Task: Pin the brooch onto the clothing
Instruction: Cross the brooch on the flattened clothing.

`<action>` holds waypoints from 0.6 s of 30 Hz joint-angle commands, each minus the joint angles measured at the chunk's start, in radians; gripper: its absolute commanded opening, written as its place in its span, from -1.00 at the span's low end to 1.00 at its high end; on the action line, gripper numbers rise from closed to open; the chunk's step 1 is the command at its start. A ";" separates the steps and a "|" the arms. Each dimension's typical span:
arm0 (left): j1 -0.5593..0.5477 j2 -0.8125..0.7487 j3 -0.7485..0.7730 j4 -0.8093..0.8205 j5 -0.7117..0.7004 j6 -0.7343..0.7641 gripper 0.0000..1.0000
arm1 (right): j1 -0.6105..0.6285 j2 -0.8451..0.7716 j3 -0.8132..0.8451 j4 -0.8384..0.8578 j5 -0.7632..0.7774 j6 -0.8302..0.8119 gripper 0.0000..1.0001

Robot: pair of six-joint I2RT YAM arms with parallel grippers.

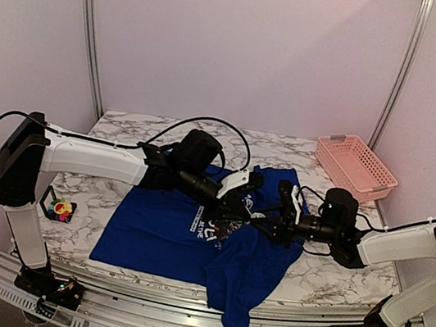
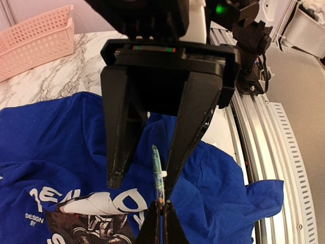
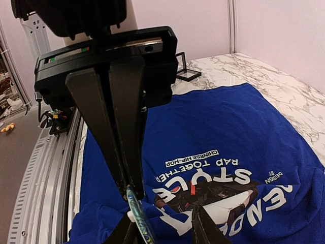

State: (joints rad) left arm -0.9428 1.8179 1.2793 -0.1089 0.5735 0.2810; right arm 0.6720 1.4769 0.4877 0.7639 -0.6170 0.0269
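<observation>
The brooch [image 2: 158, 173] shows edge-on as a thin multicoloured disc, and my left gripper [image 2: 161, 204] is shut on its lower rim. It hangs above the clothing [image 1: 159, 233], a royal-blue T-shirt spread on the marble table, close to the white lettering of the chest print [image 3: 231, 178]. My right gripper [image 3: 162, 217] faces the left one and is open, its fingers on either side of the brooch [image 3: 136, 211]. One right finger [image 2: 177, 152] is almost against the brooch's white back stud. From above, both grippers meet over the print, the left gripper [image 1: 236, 204] opposite the right gripper [image 1: 269, 220].
A pink lattice basket [image 1: 356, 165] stands at the back right corner. At the table's left edge sits a small black holder [image 1: 60, 207] with a colourful piece on it. One of the shirt's sleeves drapes over the front rail.
</observation>
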 commanded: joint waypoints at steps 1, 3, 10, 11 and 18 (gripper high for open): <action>-0.042 -0.026 -0.016 -0.023 0.049 0.020 -1.00 | -0.034 0.003 -0.004 0.040 0.069 0.057 -0.37; -0.041 -0.028 -0.018 -0.022 0.048 0.019 -1.00 | -0.039 -0.006 -0.017 0.053 0.068 0.071 -0.37; -0.041 -0.030 -0.021 -0.020 0.048 0.019 -1.00 | -0.050 -0.014 -0.035 0.089 0.057 0.100 -0.35; -0.041 -0.031 -0.021 -0.020 0.048 0.018 -1.00 | -0.053 -0.016 -0.038 0.093 0.058 0.103 -0.35; -0.040 -0.035 -0.030 -0.018 0.045 0.021 -1.00 | -0.064 -0.028 -0.070 0.146 0.043 0.130 -0.32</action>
State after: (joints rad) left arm -0.9489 1.8175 1.2762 -0.0860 0.5629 0.2852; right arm 0.6506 1.4723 0.4446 0.8463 -0.6312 0.1204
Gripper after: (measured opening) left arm 0.017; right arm 0.328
